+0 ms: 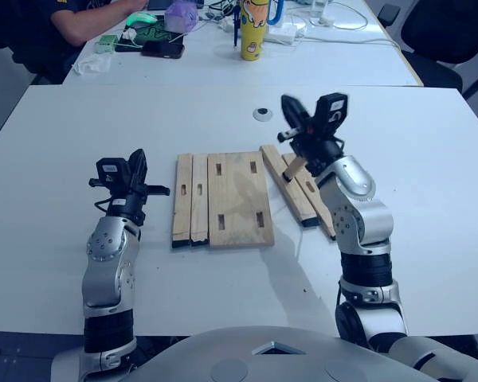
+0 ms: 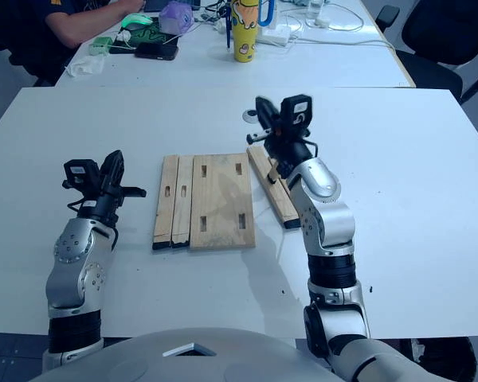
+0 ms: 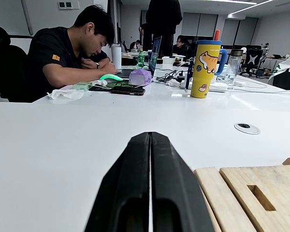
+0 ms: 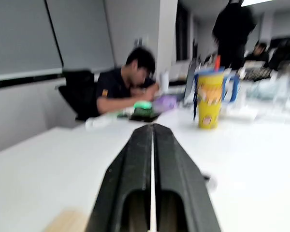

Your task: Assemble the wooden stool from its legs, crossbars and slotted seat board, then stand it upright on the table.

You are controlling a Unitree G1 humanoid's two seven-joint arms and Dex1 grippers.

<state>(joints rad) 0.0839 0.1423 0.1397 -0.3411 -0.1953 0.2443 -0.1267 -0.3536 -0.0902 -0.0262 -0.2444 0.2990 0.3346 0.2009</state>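
Five wooden parts lie flat on the white worktop (image 1: pixel 430 199): the slotted seat board (image 1: pixel 237 199), two left slats (image 1: pixel 190 199) beside it, and two right slats (image 1: pixel 299 203). The left gripper (image 1: pixel 137 165), left of the board, and the right gripper (image 1: pixel 293 113), raised on its right, both have fingers pressed together, empty. Assembly looks under way; a short wooden piece stands on a right slat.

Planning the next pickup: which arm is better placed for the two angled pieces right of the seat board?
Right, probably. The right claw is raised beside the angled pieces; the left claw sits past the narrow boards, with the seat board between.
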